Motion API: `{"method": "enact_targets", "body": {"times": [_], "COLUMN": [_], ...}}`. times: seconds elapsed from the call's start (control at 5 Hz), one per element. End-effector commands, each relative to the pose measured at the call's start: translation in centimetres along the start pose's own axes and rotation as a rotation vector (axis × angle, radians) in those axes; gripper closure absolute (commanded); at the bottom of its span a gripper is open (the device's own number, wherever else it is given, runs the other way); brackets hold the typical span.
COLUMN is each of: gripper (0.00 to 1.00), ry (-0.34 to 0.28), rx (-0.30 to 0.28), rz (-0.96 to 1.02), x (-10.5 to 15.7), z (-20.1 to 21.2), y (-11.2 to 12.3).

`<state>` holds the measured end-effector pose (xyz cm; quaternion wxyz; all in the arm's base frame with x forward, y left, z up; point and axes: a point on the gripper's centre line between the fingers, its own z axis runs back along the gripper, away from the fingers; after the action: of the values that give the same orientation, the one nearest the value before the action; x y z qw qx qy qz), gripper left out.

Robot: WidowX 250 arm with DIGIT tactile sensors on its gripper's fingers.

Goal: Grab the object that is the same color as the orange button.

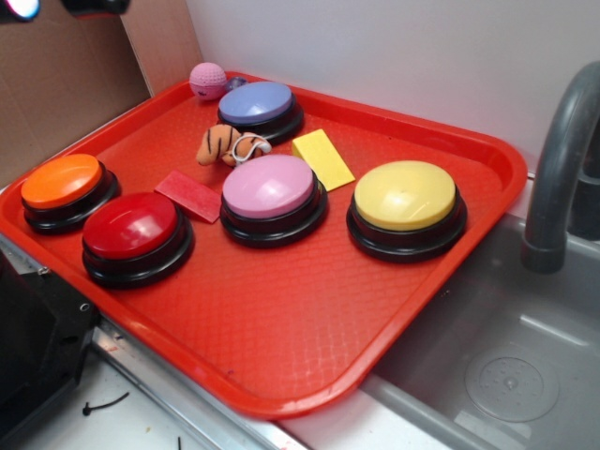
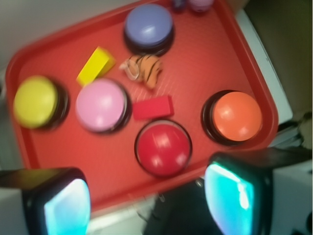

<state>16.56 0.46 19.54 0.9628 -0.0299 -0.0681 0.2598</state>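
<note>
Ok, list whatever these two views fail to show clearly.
- Small blue object: exterior view, mostly hidden behind the purple button; cut off by the wrist view's top edge.
- Pink ball: wrist view, cropped by the top edge.
- Gripper: exterior view, almost entirely off-frame.
- Yellow button: wrist view, motion-blurred.

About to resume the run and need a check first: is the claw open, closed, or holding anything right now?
Claw: open and empty, fingers spread wide above the near edge of the red tray, nothing between them.
</note>
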Motion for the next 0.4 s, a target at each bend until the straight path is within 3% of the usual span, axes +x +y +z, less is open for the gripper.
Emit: {"method": "enact_targets", "body": {"times": [0.0,0.2], "gripper": [0.0,0.0], "ry": [-0.095,-0.12], "rx": [-0.047,-0.012], "rz": [0.389,0.457], "x": [4.9,6.3], "z": [-4.3,-7.3], "y": [0.8,0.4]}}
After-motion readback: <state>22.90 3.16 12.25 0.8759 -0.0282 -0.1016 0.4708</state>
